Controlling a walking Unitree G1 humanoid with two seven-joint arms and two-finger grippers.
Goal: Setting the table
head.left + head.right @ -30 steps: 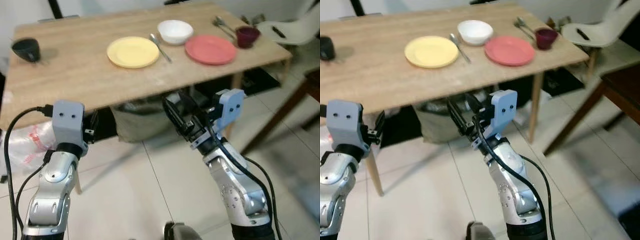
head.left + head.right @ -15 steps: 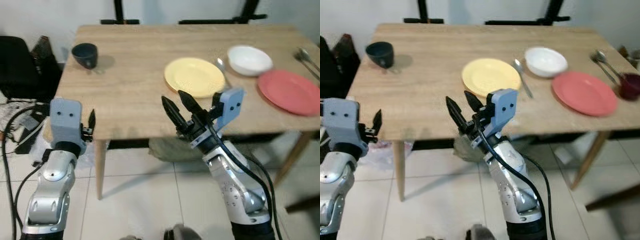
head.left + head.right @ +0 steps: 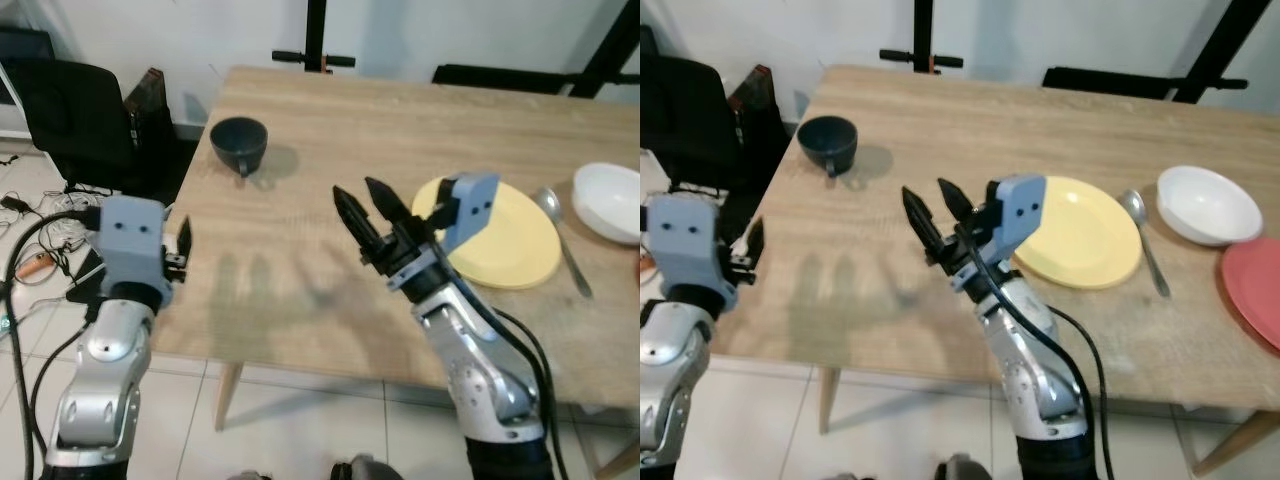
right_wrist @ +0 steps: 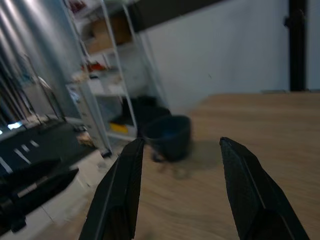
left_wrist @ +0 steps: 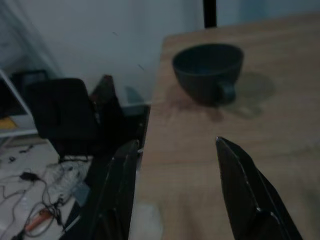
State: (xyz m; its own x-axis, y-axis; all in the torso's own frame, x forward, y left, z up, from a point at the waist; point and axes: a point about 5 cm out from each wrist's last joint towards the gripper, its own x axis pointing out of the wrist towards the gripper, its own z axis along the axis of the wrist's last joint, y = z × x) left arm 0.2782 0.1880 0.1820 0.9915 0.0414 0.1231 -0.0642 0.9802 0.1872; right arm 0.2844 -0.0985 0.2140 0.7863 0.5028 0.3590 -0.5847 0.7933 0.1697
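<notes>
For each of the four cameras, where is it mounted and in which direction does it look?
Left eye view: on the head, looking forward and down at the wooden table; both arms show.
Right eye view: same head, same scene: yellow plate, spoon, white bowl.
Left wrist view: along the left gripper, open, toward the dark cup.
Right wrist view: along the right gripper, open, toward the same cup.

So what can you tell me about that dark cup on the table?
The dark cup is a rounded, blue-black mug, ceramic by its look, with a small handle on the side facing the robot. It stands upright and alone near the wooden table's far left corner. I cannot see whether it holds anything. Nothing touches it; both claws are apart from it.
</notes>
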